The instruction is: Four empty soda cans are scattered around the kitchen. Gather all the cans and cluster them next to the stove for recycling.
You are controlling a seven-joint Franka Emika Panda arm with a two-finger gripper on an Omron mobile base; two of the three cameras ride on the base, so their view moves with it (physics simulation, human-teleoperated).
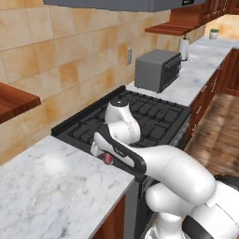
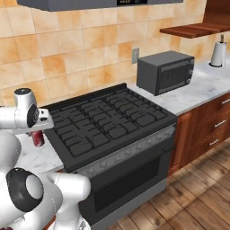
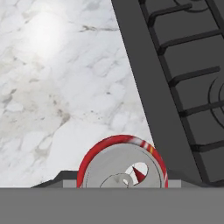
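The fingers are closed on a red soda can, which stands upright at the marble desk's front edge, just beside the black stove's left side.

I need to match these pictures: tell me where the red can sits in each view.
Left base view: red can at centre, under the arm, on the counter by the stove.
Right base view: can at far left, below the hand, left of the stove.
Hand view: can top at bottom centre.
Shared landmark: the stove's edge.
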